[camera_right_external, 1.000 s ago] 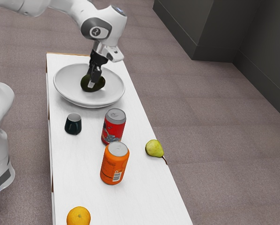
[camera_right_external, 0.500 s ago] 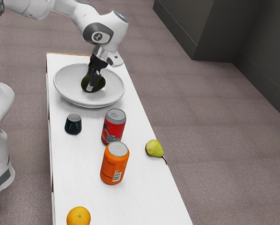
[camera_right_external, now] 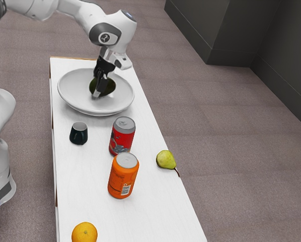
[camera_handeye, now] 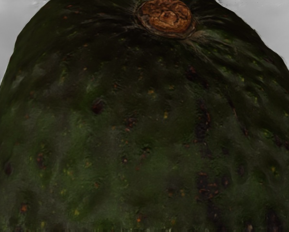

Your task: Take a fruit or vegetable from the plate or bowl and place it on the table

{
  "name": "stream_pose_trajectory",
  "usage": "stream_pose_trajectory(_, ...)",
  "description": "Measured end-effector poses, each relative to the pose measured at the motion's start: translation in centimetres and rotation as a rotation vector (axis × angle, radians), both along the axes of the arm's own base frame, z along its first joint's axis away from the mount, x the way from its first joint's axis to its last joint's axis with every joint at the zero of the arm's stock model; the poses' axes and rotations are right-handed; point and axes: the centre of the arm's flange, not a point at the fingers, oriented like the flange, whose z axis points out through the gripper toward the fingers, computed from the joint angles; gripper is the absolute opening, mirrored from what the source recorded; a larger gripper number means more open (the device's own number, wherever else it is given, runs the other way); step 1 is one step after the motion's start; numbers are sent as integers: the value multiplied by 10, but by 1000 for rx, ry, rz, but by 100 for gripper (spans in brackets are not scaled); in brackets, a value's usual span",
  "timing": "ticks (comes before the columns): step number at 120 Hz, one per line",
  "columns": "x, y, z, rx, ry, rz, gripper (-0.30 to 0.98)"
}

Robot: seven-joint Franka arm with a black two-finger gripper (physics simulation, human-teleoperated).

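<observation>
Abt. midway at best, imo. My gripper (camera_right_external: 98,92) was down at the avocado (camera_right_external: 110,87), w/ the fruit right up against my hand's camera in the wrist view. Couldn't tell how far open I was, or if I had a firm hold of it. The avo was w/in the rim of the plate (camera_right_external: 92,110), right at my gripper; whether its underside was clear of the plate, couldn't tell either.

Done: reach to the fruit. Left: confirm grip, lift past the rim, carry out, set down on bare table (camera_right_external: 153,217), let go.

Just outside the plate from me: dark cup (camera_right_external: 78,134) & red can (camera_right_external: 123,132); orange can (camera_right_external: 123,176) & pear (camera_right_external: 165,159) farther off, orange (camera_right_external: 84,233) farthest. Those were on the table, so prob. n/a for this job.
</observation>
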Motion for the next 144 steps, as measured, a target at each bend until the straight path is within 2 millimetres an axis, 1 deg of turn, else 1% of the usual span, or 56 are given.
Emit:
stream_pose_trajectory(1, 0, 0, 1, 0, -2, 1, 35)
stream_pose_trajectory(4, 0, 2, 5, 0, -10, 4, 31)
stream_pose_trajectory(9, 2, 6, 17, 2, -28, 9, 36)
stream_pose_trajectory(14, 0, 11, 35, -1, -63, 15, 39)
stream_pose_trajectory(18, -1, 16, 50, -1, -87, 21, 45)
stream_pose_trajectory(26, -3, 29, 77, 4, -124, 38, 50)
stream_pose_trajectory(32, -9, 44, 100, 13, -154, 65, 51)
stream_pose_trajectory(35, -15, 56, 108, 16, -165, 87, 51)
stream_pose_trajectory(41, -29, 83, 121, 15, -183, 136, 51)
stream_pose_trajectory(46, -43, 106, 127, 11, -193, 178, 52)
stream_pose_trajectory(59, -81, 161, 132, -9, -215, 275, 51)
stream_pose_trajectory(65, -90, 181, 134, -20, -230, 297, 51)
stream_pose_trajectory(72, -92, 206, 125, -48, -236, 313, 52)
stream_pose_trajectory(81, -78, 224, 106, -83, -222, 298, 53)
stream_pose_trajectory(91, -63, 230, 88, -108, -198, 270, 53)
stream_pose_trajectory(101, -57, 230, 80, -119, -188, 248, 53)
stream_pose_trajectory(104, -56, 230, 80, -118, -185, 241, 53)
stream_pose_trajectory(109, -55, 229, 80, -116, -181, 228, 59)
stream_pose_trajectory(132, -57, 229, 80, -121, -158, 193, 66)
stream_pose_trajectory(144, -60, 233, 90, -122, -172, 186, 67)
